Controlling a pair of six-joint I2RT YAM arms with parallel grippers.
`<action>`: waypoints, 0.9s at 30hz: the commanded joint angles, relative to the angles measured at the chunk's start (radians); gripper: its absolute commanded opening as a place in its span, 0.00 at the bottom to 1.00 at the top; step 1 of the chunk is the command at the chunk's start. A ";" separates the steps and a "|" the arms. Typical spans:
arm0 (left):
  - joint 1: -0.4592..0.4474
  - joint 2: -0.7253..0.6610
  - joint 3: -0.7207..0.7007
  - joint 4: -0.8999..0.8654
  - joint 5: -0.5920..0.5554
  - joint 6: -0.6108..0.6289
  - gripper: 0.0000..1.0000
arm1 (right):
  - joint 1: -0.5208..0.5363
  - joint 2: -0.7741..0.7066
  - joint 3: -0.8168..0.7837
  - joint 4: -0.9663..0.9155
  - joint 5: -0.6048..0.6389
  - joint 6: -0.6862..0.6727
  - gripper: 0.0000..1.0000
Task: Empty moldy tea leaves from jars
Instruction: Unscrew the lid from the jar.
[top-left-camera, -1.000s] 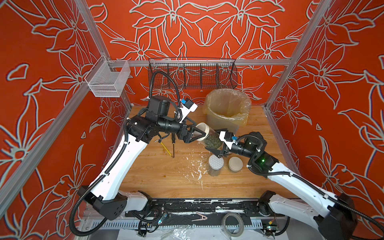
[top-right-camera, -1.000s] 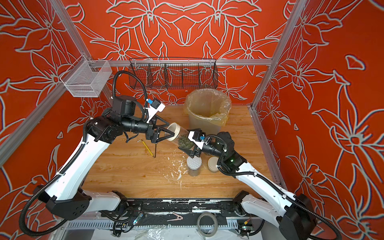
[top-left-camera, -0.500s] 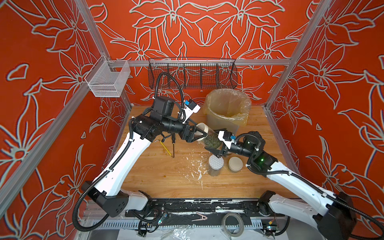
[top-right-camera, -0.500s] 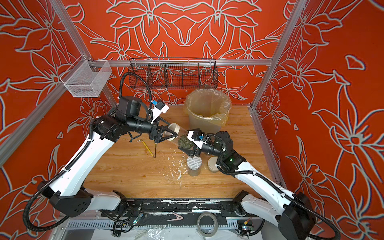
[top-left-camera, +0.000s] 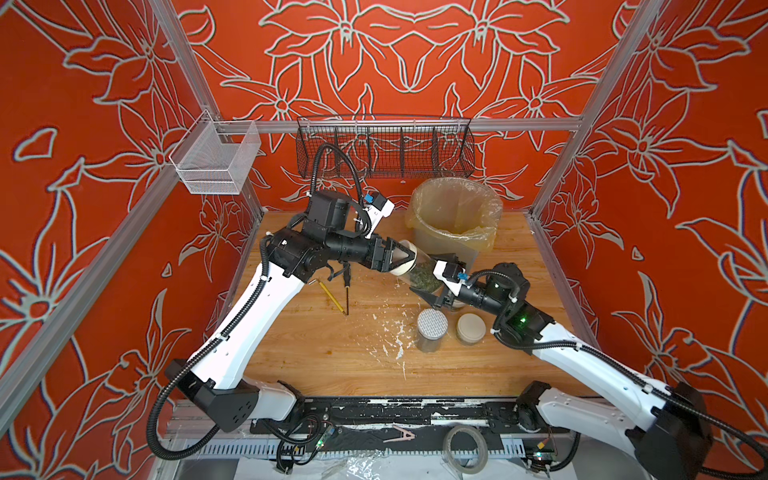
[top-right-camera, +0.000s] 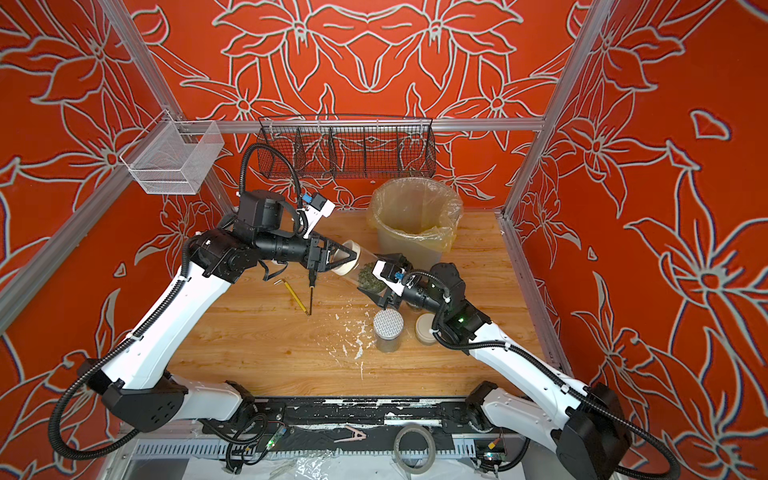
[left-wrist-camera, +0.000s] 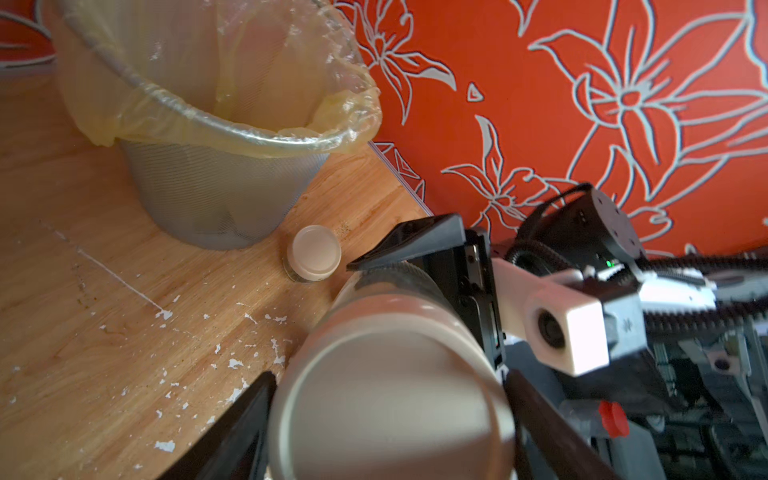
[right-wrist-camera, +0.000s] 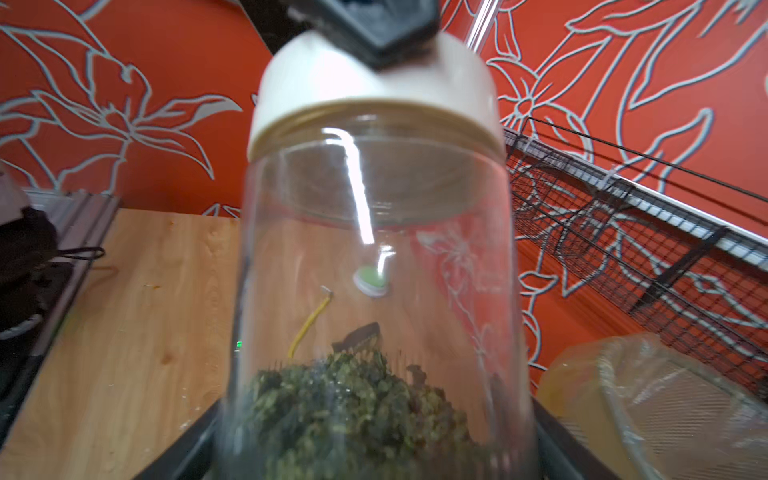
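Both top views: a tall jar (top-left-camera: 420, 275) is held clear of the table (top-left-camera: 311, 345), tilted, between the two arms and in front of the lined bin (top-left-camera: 417, 208). The left gripper (top-left-camera: 401, 259) is clamped on the jar's cream lid (top-left-camera: 411, 252). The left wrist view confirms this, with a finger (left-wrist-camera: 241, 419) pressed against each side of the lid (left-wrist-camera: 390, 407). The right gripper (top-left-camera: 435, 277) grips the glass body at its lower end. The right wrist view is blurred at the edges, but the jaws appear tight against the glass. The lid is seated on the jar mouth. The tea leaves (right-wrist-camera: 353, 403) lie heaped at the low end of the jar, next to the right gripper. Standing upright on the table are a dotted-lid jar (top-left-camera: 432, 326) and, just beside it, a short jar (top-left-camera: 471, 328) with a plain cream lid. The left wrist view shows a further small jar (left-wrist-camera: 313, 255), lid on, near the bin's base
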 joint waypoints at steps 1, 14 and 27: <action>-0.002 0.027 0.039 -0.039 -0.067 -0.208 0.50 | -0.004 0.005 0.011 0.147 0.165 -0.114 0.16; -0.002 0.031 0.053 0.018 -0.121 -0.259 0.52 | -0.001 0.024 0.027 0.085 0.101 -0.120 0.15; 0.035 -0.018 0.075 0.037 -0.215 -0.297 0.44 | -0.002 0.006 -0.010 0.094 0.146 -0.140 0.13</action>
